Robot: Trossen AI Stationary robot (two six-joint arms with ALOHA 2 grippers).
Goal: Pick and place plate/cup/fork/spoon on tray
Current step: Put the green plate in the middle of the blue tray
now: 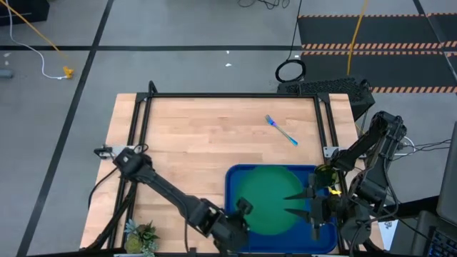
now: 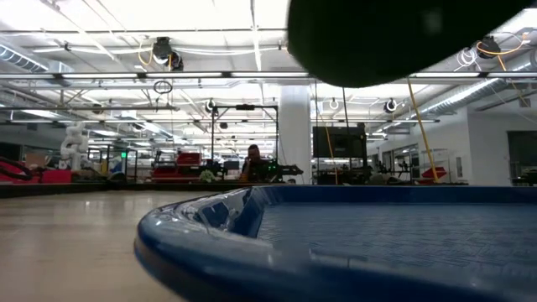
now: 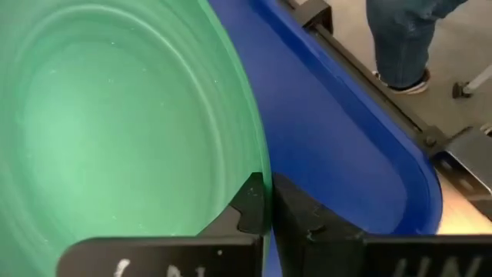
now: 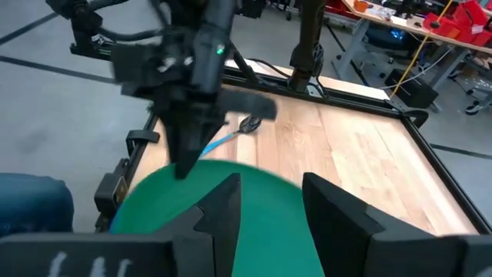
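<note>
The green plate [image 1: 268,200] is over the blue tray [image 1: 325,239] at the table's near right. In the low view the plate's dark underside [image 2: 403,38] hangs above the tray's floor [image 2: 394,243]. My left gripper [image 1: 243,214] is shut on the plate's left rim. My right gripper [image 1: 298,202] is open above the plate's right part, fingers pointing toward the table's left, and touches nothing. A utensil with a light blue handle [image 1: 280,130] lies flat on the wood beyond the tray; spoon or fork, I cannot tell. The cup is out of view. My left gripper pinches the plate's raised rim [image 3: 260,165] between its two fingers, one finger [image 3: 250,208] on the plate's inner side and one [image 3: 307,215] on its outer side. It comes from the table's left, slanting down. The plate is clear of the tray's floor.
A spiky potted plant [image 1: 141,235] stands at the table's near left corner. A black frame [image 1: 228,95] runs round the wooden top. A person's legs [image 3: 400,38] stand beside the table. Bare wood lies left of and beyond the tray.
</note>
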